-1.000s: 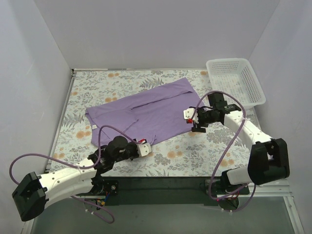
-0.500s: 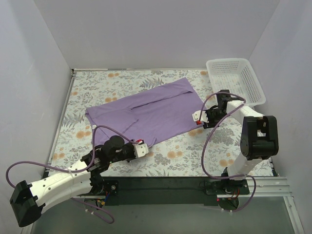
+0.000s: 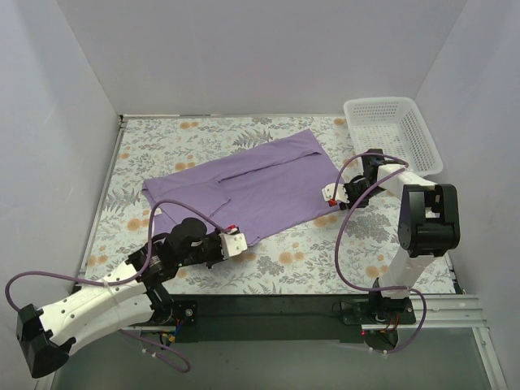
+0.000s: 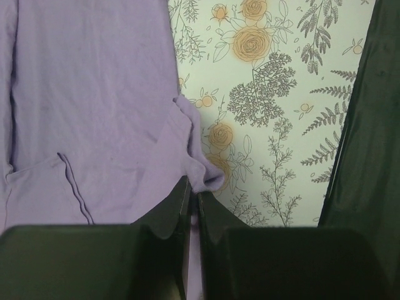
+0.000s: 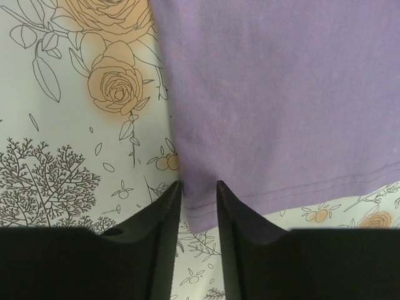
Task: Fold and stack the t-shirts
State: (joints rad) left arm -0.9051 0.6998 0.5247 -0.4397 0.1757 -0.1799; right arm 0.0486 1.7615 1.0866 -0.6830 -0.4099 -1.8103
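Observation:
A lavender t-shirt (image 3: 244, 187) lies spread flat across the middle of the flowered table, its hem end toward the right. My left gripper (image 3: 236, 242) is at the shirt's near edge. In the left wrist view the left gripper (image 4: 194, 192) is shut on a bunched fold of the t-shirt (image 4: 94, 112). My right gripper (image 3: 330, 195) is at the shirt's right hem corner. In the right wrist view the right gripper (image 5: 199, 187) stands narrowly open astride the stitched corner of the t-shirt (image 5: 281, 94), with cloth in the gap between its jaws.
A white lattice basket (image 3: 418, 154) stands at the back right, just beyond the right arm. Grey walls close in the table (image 3: 309, 260) on three sides. A dark strip runs along the near edge.
The right gripper has moved down and right onto the shirt's hem corner, and its jaws have narrowed. The left gripper has kept its grip and barely shifted.

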